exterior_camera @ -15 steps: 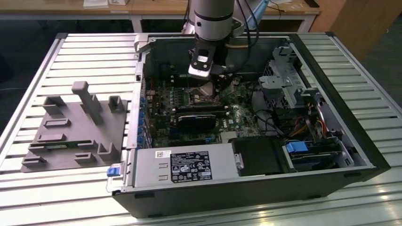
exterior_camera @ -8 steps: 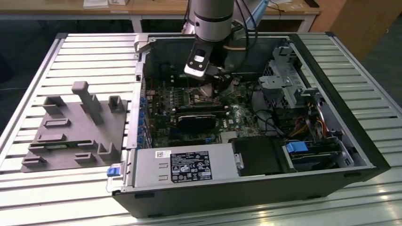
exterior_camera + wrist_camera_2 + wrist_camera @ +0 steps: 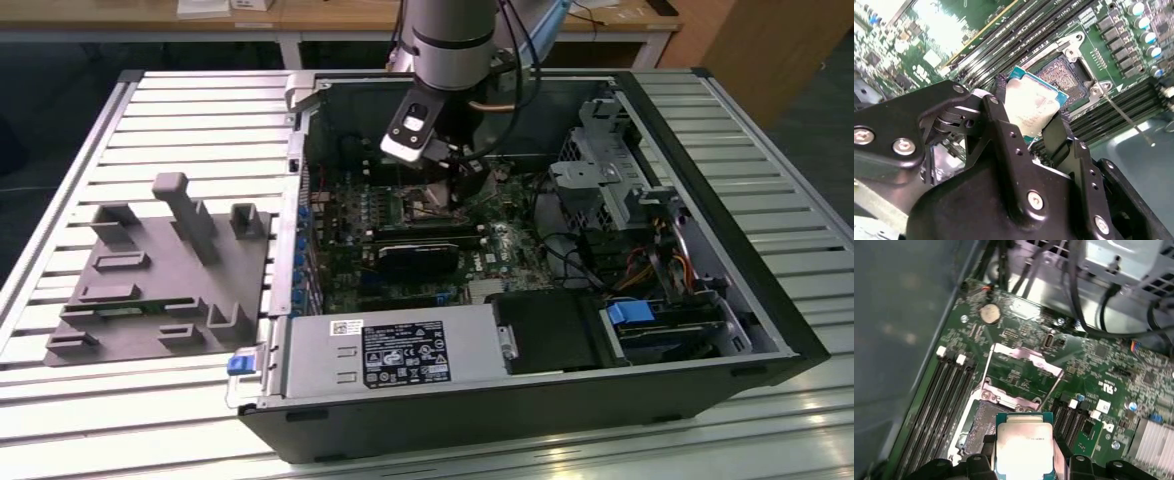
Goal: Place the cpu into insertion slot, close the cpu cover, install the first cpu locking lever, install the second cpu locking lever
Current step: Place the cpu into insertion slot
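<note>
Grip looks secure: the pincer [image 3: 1028, 119] is clamped on the cpu [image 3: 1030, 102] by two opposite edges, metal top facing the wrist. The insertion slot [image 3: 1066, 80] lies bare just beyond the chip, which seems held above it and not yet square over it. The cpu cover [image 3: 1026, 356] is swung back clear of the slot. In the exterior view the socket area shows beside the gripper. The chip's corner marks are too small to read.

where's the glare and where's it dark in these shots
Second wrist view: glare whites out the circuit board and the cpu top shines pale. First wrist view: the cpu top is bright too, the case wall dim. Exterior view: the computer case interior is shaded, the slatted table reflects light.
</note>
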